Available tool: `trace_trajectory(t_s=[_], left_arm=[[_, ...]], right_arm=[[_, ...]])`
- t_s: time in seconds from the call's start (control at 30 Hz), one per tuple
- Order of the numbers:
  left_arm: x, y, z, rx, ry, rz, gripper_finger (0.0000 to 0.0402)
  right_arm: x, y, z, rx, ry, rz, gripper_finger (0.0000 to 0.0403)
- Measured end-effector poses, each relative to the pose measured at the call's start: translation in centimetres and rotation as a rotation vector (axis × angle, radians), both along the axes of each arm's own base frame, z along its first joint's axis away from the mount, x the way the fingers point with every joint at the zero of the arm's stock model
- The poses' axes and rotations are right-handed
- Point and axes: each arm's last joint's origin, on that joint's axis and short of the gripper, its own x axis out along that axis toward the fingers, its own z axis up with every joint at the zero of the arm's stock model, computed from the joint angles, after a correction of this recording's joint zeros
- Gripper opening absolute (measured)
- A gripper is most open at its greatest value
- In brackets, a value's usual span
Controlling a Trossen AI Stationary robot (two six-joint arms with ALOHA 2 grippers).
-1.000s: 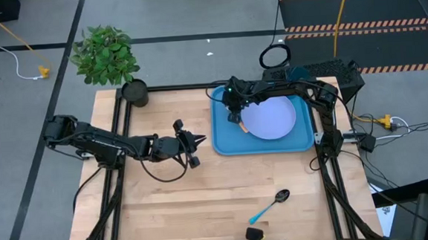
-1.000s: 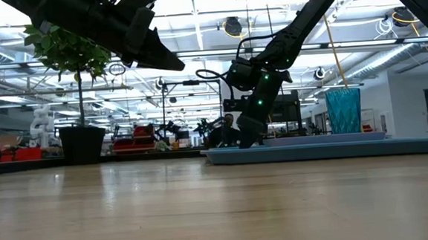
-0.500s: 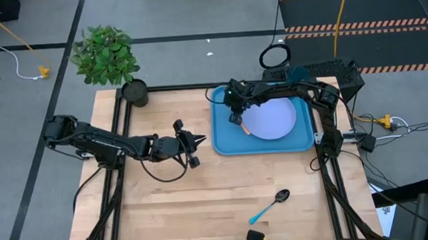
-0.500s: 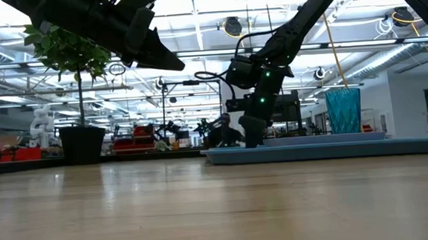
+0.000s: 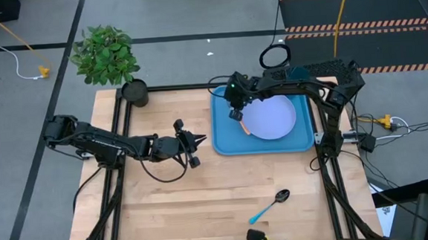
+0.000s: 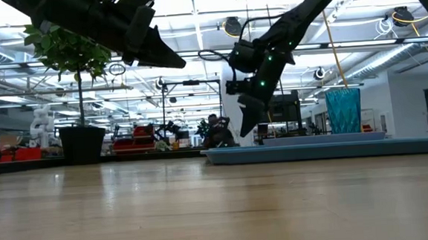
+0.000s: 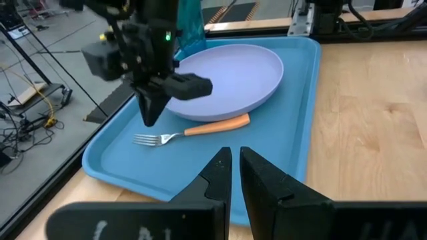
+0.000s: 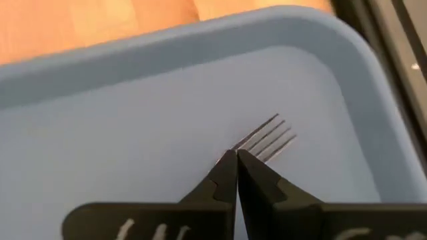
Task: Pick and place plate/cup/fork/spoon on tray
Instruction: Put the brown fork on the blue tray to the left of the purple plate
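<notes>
The blue tray lies at the table's far right. The lavender plate lies flat in it. The orange-handled fork lies flat on the tray floor beside the plate's left rim, and its tines show in the right wrist view. The teal cup stands at the tray's far side. The blue-handled spoon lies on the table near the front edge. My right gripper is shut and empty, hanging above the fork's tine end. My left gripper is shut and empty, just left of the tray and above the table.
A potted green plant stands at the table's far left corner. The bare wooden tabletop stretches between the left arm and the spoon. Cables and floor mats lie beyond the table's far edge.
My right gripper has risen from the tray floor by the fork and moved a little toward the far edge. The fork stays lying on the tray beside the plate.
</notes>
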Motion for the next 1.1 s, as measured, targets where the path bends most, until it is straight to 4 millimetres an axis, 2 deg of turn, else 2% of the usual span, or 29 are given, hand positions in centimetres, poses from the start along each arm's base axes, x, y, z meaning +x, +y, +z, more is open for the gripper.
trace_trajectory(t_s=[0.27,0.6,1.1], left_arm=[[0.1,-0.2,0.3,-0.004,-0.037,-0.011,0.0035],[0.1,-0.2,0.4,0.010,-0.039,-0.018,0.0035],[0.2,-0.2,0.5,0.022,-0.038,-0.023,0.0035]], right_arm=[[-0.4,-0.6,-1.5,-0.028,0.107,0.135,0.0004],[0.1,-0.8,-2.7,-0.052,0.109,0.186,0.0004],[-0.1,-1.2,-3.4,-0.002,0.118,0.105,0.0004]])
